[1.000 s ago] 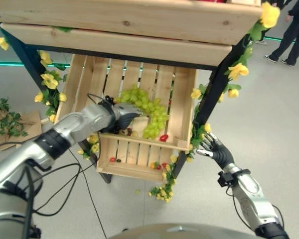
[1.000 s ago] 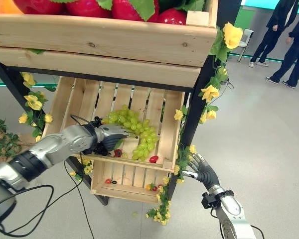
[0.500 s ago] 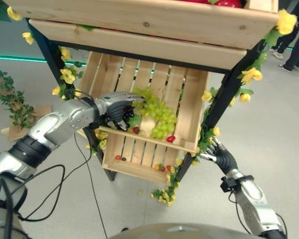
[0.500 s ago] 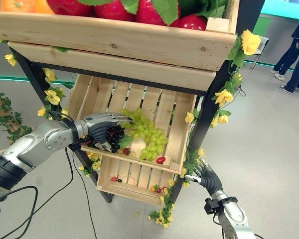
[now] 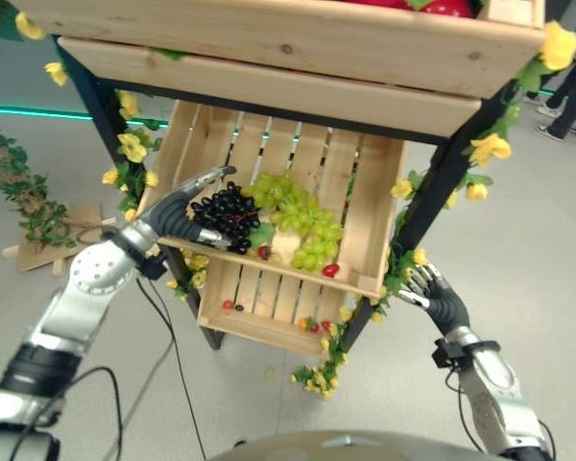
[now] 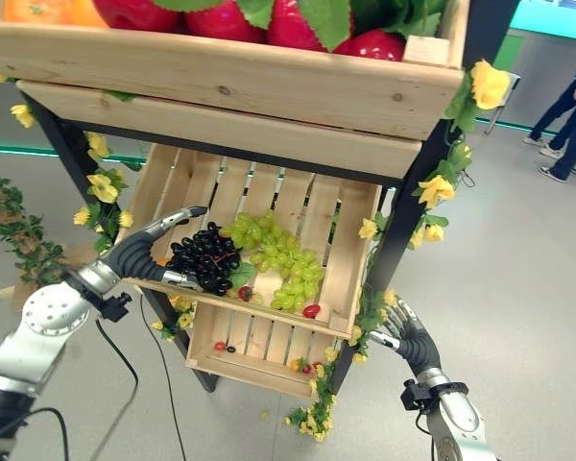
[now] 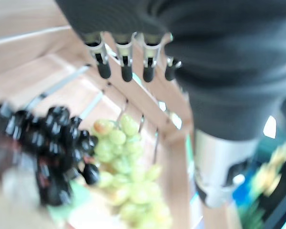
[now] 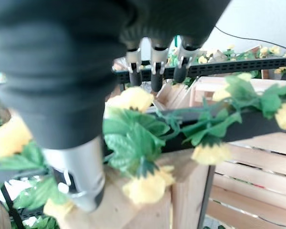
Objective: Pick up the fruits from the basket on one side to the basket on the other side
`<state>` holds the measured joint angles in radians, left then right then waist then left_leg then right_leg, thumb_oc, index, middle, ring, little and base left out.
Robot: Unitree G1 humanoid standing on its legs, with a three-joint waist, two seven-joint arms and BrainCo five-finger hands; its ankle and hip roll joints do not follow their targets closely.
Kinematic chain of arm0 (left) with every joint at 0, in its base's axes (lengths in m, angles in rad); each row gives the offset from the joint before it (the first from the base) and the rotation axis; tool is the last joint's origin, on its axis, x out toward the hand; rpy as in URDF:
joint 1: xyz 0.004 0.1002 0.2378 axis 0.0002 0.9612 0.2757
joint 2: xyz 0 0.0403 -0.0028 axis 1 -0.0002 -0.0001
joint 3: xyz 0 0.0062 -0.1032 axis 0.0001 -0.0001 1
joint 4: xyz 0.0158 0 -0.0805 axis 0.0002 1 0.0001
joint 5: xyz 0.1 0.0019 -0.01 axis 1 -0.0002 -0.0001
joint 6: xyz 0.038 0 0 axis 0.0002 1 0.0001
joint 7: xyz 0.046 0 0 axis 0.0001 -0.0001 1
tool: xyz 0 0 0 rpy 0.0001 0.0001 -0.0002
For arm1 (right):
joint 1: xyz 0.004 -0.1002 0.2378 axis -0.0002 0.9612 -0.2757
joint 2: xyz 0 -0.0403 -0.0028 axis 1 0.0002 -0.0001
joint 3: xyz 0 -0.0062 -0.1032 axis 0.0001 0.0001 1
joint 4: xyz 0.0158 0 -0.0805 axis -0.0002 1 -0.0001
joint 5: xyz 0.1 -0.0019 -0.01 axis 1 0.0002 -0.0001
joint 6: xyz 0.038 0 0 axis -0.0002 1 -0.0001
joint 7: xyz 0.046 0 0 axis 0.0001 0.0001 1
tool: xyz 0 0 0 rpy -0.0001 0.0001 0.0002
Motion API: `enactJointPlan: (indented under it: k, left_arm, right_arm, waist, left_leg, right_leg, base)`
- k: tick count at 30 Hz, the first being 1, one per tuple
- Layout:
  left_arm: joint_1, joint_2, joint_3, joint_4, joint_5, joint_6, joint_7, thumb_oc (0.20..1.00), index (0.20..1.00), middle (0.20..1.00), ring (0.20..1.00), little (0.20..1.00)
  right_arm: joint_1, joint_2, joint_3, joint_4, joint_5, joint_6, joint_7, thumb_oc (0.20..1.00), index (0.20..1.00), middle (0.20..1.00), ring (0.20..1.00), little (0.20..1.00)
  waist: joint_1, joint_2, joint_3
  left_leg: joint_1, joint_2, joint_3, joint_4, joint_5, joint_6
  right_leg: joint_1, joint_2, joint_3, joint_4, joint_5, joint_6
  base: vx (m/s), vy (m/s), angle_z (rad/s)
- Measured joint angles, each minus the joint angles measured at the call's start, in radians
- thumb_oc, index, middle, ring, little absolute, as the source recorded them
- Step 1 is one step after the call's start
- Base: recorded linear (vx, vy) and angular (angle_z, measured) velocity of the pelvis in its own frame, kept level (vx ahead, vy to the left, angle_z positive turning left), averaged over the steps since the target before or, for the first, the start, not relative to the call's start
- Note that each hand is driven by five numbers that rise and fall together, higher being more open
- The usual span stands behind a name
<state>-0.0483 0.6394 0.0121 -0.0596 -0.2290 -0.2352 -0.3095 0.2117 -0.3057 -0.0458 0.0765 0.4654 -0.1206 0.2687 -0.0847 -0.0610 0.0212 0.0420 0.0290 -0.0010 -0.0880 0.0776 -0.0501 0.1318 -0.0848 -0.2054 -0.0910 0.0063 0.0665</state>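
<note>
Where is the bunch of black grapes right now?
In the left eye view, the black grapes lie in the middle crate, left of the green grapes, with the open left hand around them.

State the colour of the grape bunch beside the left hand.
Black, the grape bunch; clearest in the right eye view.

A grey floor (image 5: 518,230) is seen around a wooden stand (image 5: 269,58) trimmed with yellow flowers (image 5: 488,149); a person's legs (image 6: 566,125) are visible beyond

No legible text, label, number or sign on anything here.
</note>
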Motion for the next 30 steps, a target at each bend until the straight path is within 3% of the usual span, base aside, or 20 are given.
enactJointPlan:
  k: [3, 5, 10, 16, 19, 21, 22, 23, 24, 25, 26, 27, 29, 30]
  left_arm:
    - [0.121, -0.23, 0.073, 0.012, -0.169, 0.011, 0.006, 1.0, 1.0, 1.0, 1.0, 1.0]
    - [0.145, -0.286, 0.087, 0.006, -0.225, -0.001, 0.019, 1.0, 1.0, 1.0, 1.0, 1.0]
    - [0.229, -0.344, 0.133, 0.011, -0.313, -0.024, 0.024, 1.0, 1.0, 1.0, 1.0, 1.0]
    - [0.256, -0.354, 0.137, 0.045, -0.317, -0.037, 0.012, 1.0, 1.0, 1.0, 1.0, 1.0]
    - [0.239, -0.353, 0.135, 0.047, -0.315, -0.04, 0.014, 1.0, 1.0, 1.0, 1.0, 1.0]
    - [0.224, -0.35, 0.131, 0.046, -0.313, -0.048, 0.03, 1.0, 1.0, 1.0, 1.0, 1.0]
    - [0.226, -0.353, 0.129, 0.047, -0.312, -0.068, 0.054, 1.0, 1.0, 1.0, 1.0, 1.0]
    - [0.227, -0.355, 0.129, 0.049, -0.31, -0.073, 0.063, 1.0, 1.0, 1.0, 1.0, 1.0]
    - [0.209, -0.352, 0.128, 0.057, -0.3, -0.076, 0.077, 1.0, 1.0, 1.0, 1.0, 1.0]
    - [0.198, -0.354, 0.122, 0.065, -0.294, -0.081, 0.086, 1.0, 1.0, 1.0, 1.0, 1.0]
    - [0.2, -0.359, 0.126, 0.067, -0.297, -0.1, 0.107, 1.0, 1.0, 1.0, 1.0, 1.0]
    - [0.197, -0.348, 0.133, 0.07, -0.294, -0.11, 0.117, 1.0, 1.0, 1.0, 1.0, 1.0]
    - [0.211, -0.337, 0.13, 0.056, -0.294, -0.137, 0.141, 1.0, 1.0, 1.0, 1.0, 1.0]
    - [0.194, -0.334, 0.158, 0.044, -0.294, -0.142, 0.152, 1.0, 1.0, 1.0, 1.0, 1.0]
  right_arm:
    - [0.005, 0.014, -0.012, -0.015, 0.0, -0.007, -0.006, 1.0, 1.0, 1.0, 1.0, 1.0]
    - [0.009, 0.013, -0.022, -0.019, 0.0, -0.018, -0.018, 1.0, 1.0, 1.0, 1.0, 1.0]
    - [0.008, 0.015, -0.037, -0.032, 0.0, -0.043, -0.039, 1.0, 1.0, 1.0, 1.0, 1.0]
    - [0.003, 0.015, -0.118, -0.032, 0.0, -0.075, -0.068, 1.0, 1.0, 1.0, 1.0, 1.0]
    - [-0.019, 0.015, -0.124, -0.032, 0.0, -0.087, -0.084, 1.0, 1.0, 1.0, 1.0, 1.0]
    - [-0.046, 0.011, -0.123, -0.03, 0.0, -0.097, -0.09, 1.0, 1.0, 1.0, 1.0, 1.0]
    - [-0.077, 0.009, -0.117, -0.025, 0.0, -0.099, -0.098, 1.0, 1.0, 1.0, 1.0, 1.0]
    - [-0.073, 0.007, -0.118, -0.028, 0.0, -0.101, -0.097, 1.0, 1.0, 1.0, 1.0, 1.0]
    - [-0.082, 0.008, -0.126, -0.036, 0.0, -0.108, -0.102, 1.0, 1.0, 1.0, 1.0, 1.0]
    - [-0.062, 0.018, -0.132, -0.034, -0.002, -0.115, -0.105, 1.0, 1.0, 1.0, 1.0, 1.0]
    - [-0.08, 0.016, -0.135, -0.032, -0.003, -0.121, -0.107, 1.0, 1.0, 1.0, 1.0, 1.0]
    - [-0.095, 0.007, -0.133, -0.025, -0.003, -0.119, -0.115, 1.0, 1.0, 1.0, 1.0, 1.0]
    - [-0.114, 0.022, -0.11, -0.017, -0.007, -0.12, -0.129, 1.0, 1.0, 1.0, 1.0, 1.0]
    - [-0.13, 0.023, -0.073, -0.02, -0.013, -0.119, -0.132, 1.0, 1.0, 1.0, 1.0, 1.0]
  waist:
    - [0.003, 0.01, 0.001]
    - [0.012, 0.014, 0.003]
    - [0.024, 0.034, 0.01]
    - [0.047, 0.031, 0.013]
    - [0.044, 0.024, 0.021]
    - [0.049, 0.022, 0.051]
    - [0.081, 0.031, 0.072]
    - [0.081, 0.038, 0.075]
    - [0.075, 0.047, 0.092]
    - [0.039, 0.028, 0.102]
    - [0.047, 0.038, 0.105]
    - [0.07, 0.036, 0.122]
    - [0.078, 0.041, 0.126]
    - [0.104, 0.052, 0.146]
  left_leg:
    - [-0.001, -0.002, 0.0, 0.0, 0.001, 0.001]
    - [-0.001, 0.001, 0.0, 0.0, 0.0, 0.001]
    - [-0.001, 0.001, -0.002, 0.0, -0.001, -0.001]
    - [-0.008, -0.005, -0.005, 0.008, 0.0, 0.0]
    - [-0.057, -0.01, -0.007, 0.07, -0.015, 0.0]
    - [-0.086, -0.023, -0.047, 0.152, -0.055, -0.006]
    - [-0.095, -0.046, -0.139, 0.249, -0.131, 0.001]
    - [-0.091, -0.046, -0.147, 0.26, -0.158, 0.006]
    - [-0.088, -0.057, -0.143, 0.255, -0.162, 0.021]
    - [-0.085, -0.078, -0.133, 0.268, -0.158, 0.026]
    - [-0.09, -0.091, -0.104, 0.274, -0.163, 0.032]
    - [-0.09, -0.102, -0.053, 0.237, -0.149, 0.072]
    - [-0.136, -0.087, 0.051, 0.27, -0.145, 0.1]
    - [-0.16, -0.056, 0.134, 0.269, -0.142, 0.108]
  right_leg:
    - [0.0, -0.001, 0.002, 0.0, -0.001, 0.001]
    - [-0.003, 0.001, 0.002, 0.0, -0.002, 0.001]
    - [-0.001, 0.001, 0.002, 0.0, -0.004, 0.005]
    - [0.001, 0.006, -0.005, 0.001, -0.007, 0.007]
    - [-0.016, -0.005, -0.022, 0.003, -0.007, 0.007]
    - [-0.035, -0.008, 0.002, 0.025, -0.004, -0.001]
    - [-0.063, -0.011, 0.053, 0.072, -0.013, 0.0]
    - [-0.073, -0.009, 0.073, 0.088, -0.015, 0.004]
    - [-0.07, -0.025, 0.069, 0.125, -0.029, 0.02]
    - [-0.098, -0.04, 0.088, 0.142, -0.031, 0.03]
    - [-0.135, -0.066, 0.091, 0.184, -0.04, 0.049]
    - [-0.189, -0.1, 0.09, 0.217, -0.036, 0.066]
    - [-0.226, -0.091, 0.091, 0.123, 0.09, 0.076]
    - [-0.306, -0.095, 0.03, 0.257, 0.04, 0.06]
  base:
    - [-0.01, -0.001, 0.01]
    - [-0.04, -0.002, 0.01]
    - [-0.03, 0.0, -0.01]
    - [-0.05, 0.029, 0.05]
    - [-0.12, 0.106, 0.18]
    - [-0.14, 0.246, -0.42]
    - [-0.07, 0.171, -0.78]
    - [-0.31, 0.364, -0.72]
    - [-0.21, 0.2, -0.21]
    - [-0.21, 0.2, -0.19]
    - [-0.41, 0.196, -0.69]
    - [-0.55, 0.265, -0.9]
    - [-0.44, 0.208, -1.17]
    - [-0.29, 0.067, -1.13]
